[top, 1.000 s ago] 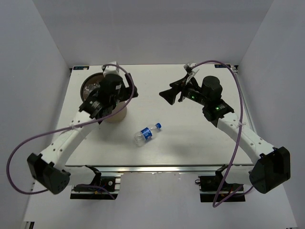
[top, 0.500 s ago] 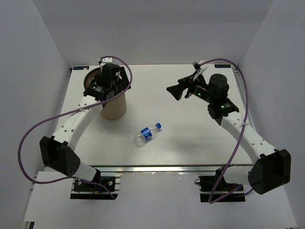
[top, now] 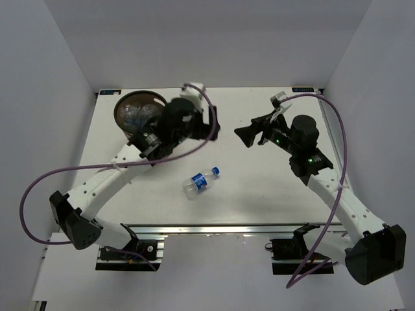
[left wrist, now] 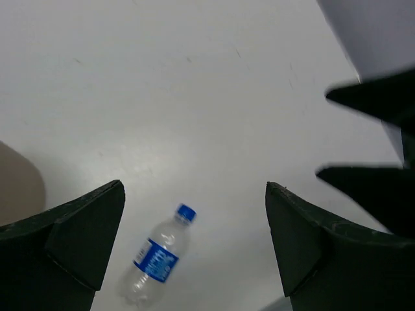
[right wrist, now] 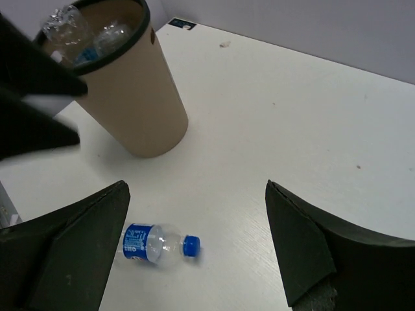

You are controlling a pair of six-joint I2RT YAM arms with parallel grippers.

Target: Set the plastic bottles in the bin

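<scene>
One clear plastic bottle (top: 200,182) with a blue label and cap lies on its side on the white table, near the front middle. It also shows in the left wrist view (left wrist: 157,256) and the right wrist view (right wrist: 155,244). The tall brown bin (top: 137,111) stands at the back left, with several bottles (right wrist: 78,32) inside. My left gripper (top: 209,128) is open and empty, raised right of the bin and behind the lying bottle (left wrist: 194,188). My right gripper (top: 241,134) is open and empty, raised at the table's middle right, pointing left (right wrist: 196,184).
The two grippers face each other, a short gap apart, above the table's middle. White walls enclose the table on the left, back and right. The left arm's purple cable (top: 201,97) loops just right of the bin.
My left gripper has swung from over the bin to the right, toward the table's middle, uncovering the bin's opening. My right gripper has drawn back a little to the right.
</scene>
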